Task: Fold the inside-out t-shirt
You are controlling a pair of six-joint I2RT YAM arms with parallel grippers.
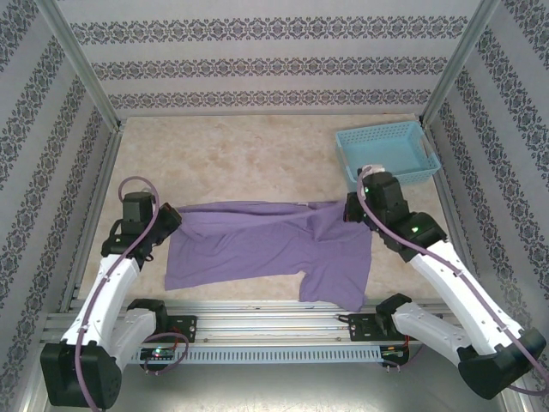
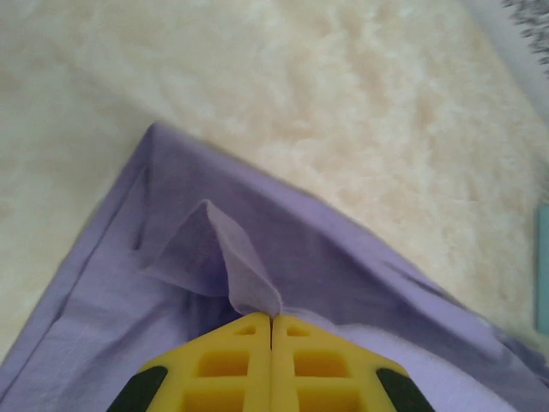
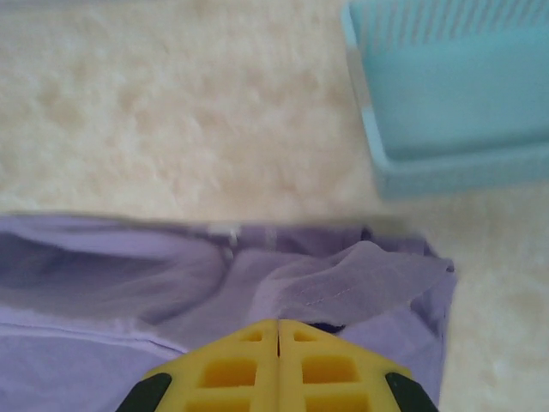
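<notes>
Top view: the inside-out t-shirt (image 1: pixel 266 249) lay spread and wrinkled across the 6 o'clock half of the bench (image 1: pixel 240 154), apart from the blue basket (image 1: pixel 386 153) at 1 o'clock. The left claw (image 1: pixel 168 220), at the shirt's 10 o'clock corner, was clenched on a tented peak of cloth. The right claw (image 1: pixel 352 211), at the 2 o'clock corner, was likewise closed, apparently pinching a raised fold. The fabric appeared thin, light and limp, so it would likely sag and crease between holds. Hems and corners probably offered the surest purchase, taken at matching points so the edge would lift level.
</notes>
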